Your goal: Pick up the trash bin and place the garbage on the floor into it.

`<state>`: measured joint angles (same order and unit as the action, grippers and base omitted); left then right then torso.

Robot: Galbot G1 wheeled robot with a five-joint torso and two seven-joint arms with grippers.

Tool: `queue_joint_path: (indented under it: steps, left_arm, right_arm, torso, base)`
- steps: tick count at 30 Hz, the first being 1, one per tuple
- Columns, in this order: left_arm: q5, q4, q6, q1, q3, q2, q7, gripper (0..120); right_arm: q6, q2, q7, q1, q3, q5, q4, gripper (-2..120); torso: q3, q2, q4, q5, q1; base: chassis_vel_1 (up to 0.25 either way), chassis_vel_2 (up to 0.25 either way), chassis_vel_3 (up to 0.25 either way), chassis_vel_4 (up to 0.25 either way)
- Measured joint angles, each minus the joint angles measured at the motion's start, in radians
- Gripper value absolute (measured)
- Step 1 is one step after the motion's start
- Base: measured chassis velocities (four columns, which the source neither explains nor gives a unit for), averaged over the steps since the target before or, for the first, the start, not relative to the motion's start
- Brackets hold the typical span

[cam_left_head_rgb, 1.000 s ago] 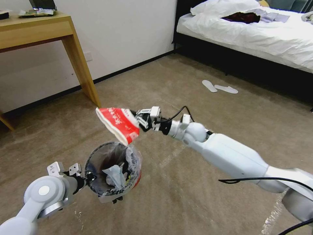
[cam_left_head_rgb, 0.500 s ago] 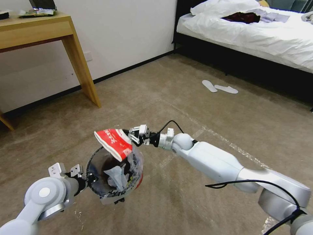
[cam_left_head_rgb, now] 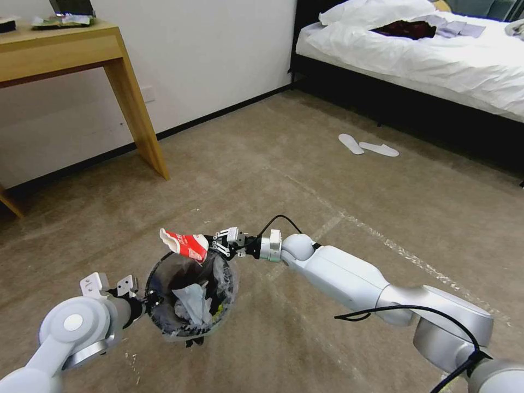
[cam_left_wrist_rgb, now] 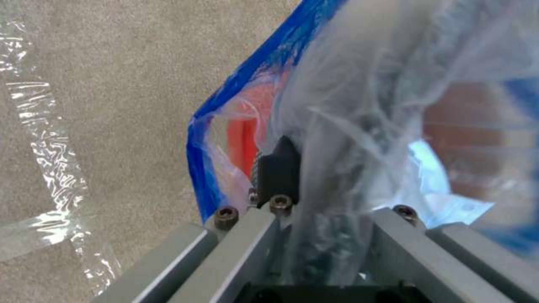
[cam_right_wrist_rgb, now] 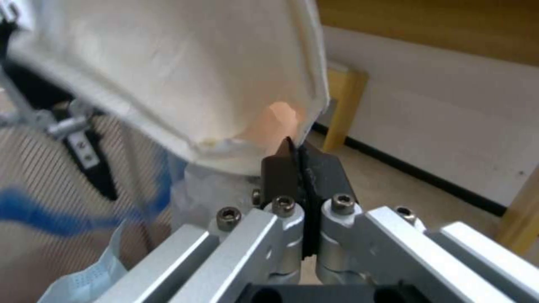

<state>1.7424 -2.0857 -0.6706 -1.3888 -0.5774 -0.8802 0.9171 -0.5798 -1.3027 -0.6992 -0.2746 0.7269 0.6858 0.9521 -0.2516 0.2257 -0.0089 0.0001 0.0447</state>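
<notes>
Hovering cup (cam_left_head_rgb: 184,244) over trash bin (cam_left_head_rgb: 164,273)

Place: bedroom, hotel-room look
Bed (cam_left_head_rgb: 436,60): far right, white sheets and white pillow (cam_left_head_rgb: 376,11), dark base, dark garment (cam_left_head_rgb: 404,28) lying on the covers
Slippers (cam_left_head_rgb: 367,146): flat white disposable-style pair on the carpet near the bed
Desk (cam_left_head_rgb: 60,52): light wood, slanted leg, against the wall at left, small items on top
Wall (cam_left_head_rgb: 218,49): plain white, dark skirting board, a socket low down beside the desk leg
Floor (cam_left_head_rgb: 262,164): beige-brown short-pile carpet, wall to wall, shiny clear tape lines (cam_left_head_rgb: 382,240) laid across it
Signs of test use: the tape grid on the carpet
</notes>
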Motion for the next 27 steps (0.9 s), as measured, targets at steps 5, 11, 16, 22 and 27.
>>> queue_joint_path:
  steps: [5, 11, 16, 22, 27]
  left_arm:
    - [0.000, 0.002, 0.000, 0.002, 0.000, 0.001, 0.000, 0]
    - [-0.001, 0.015, 0.000, 0.010, 0.002, 0.002, -0.007, 0]
    - [-0.003, 0.026, 0.003, 0.019, 0.007, 0.002, -0.009, 0]
    - [-0.009, 0.039, 0.003, 0.024, 0.016, 0.004, -0.011, 0]
    - [-0.010, 0.041, 0.003, 0.030, 0.023, 0.004, -0.012, 0]
  right_arm:
    - [-0.006, -0.004, -0.006, -0.007, 0.005, -0.002, -0.010, 0]
    - [-0.004, -0.006, 0.004, -0.008, -0.021, 0.021, 0.008, 0]
    - [0.002, 0.003, 0.014, 0.020, -0.050, 0.043, 0.044, 0]
    - [0.019, 0.024, 0.043, 0.045, -0.091, 0.079, 0.132, 0]
    - [0.028, 0.047, 0.057, 0.052, -0.109, 0.090, 0.195, 0]
  torso:
    - [0.000, 0.000, 0.0000, 0.0000, 0.000]
    - [0.000, 0.000, 0.0000, 0.0001, 0.000]
    - [0.000, 0.000, 0.0000, 0.0001, 0.000]
    - [0.000, 0.000, 0.0001, 0.0001, 0.000]
    - [0.000, 0.000, 0.0000, 0.0001, 0.000]
  base:
    - [0.000, 0.000, 0.000, 0.000]
    - [0.000, 0.000, 0.000, 0.000]
    - [0.000, 0.000, 0.000, 0.000]
    - [0.000, 0.000, 0.000, 0.000]
    - [0.000, 0.000, 0.000, 0.000]
